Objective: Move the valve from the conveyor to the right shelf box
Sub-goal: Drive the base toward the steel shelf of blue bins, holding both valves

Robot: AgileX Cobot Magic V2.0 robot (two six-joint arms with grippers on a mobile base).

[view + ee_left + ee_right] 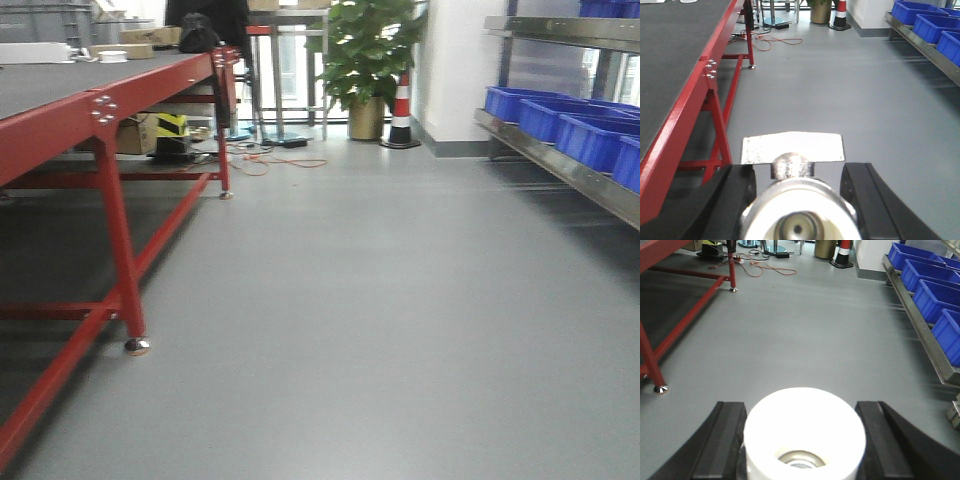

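Observation:
In the left wrist view my left gripper (800, 200) is shut on a valve (801, 216) with a white-and-metal round body and a flat silver handle (792, 147) pointing forward. In the right wrist view my right gripper (804, 440) is shut on a white round valve (805, 425), its open end facing the camera. The conveyor (60, 85), a dark grey belt on a red frame, runs along the left (670, 60). The right shelf (560, 165) carries blue boxes (580, 130) (935, 290) (930, 25). Both grippers hang over the grey floor between conveyor and shelf. Neither shows in the exterior view.
A potted plant (365, 60) and a striped traffic cone (402, 110) stand at the far end. Orange cables (265, 160) lie on the floor near the conveyor's far leg (224, 150). Cardboard boxes (140, 130) sit under the belt. A near red leg (125, 260) stands left.

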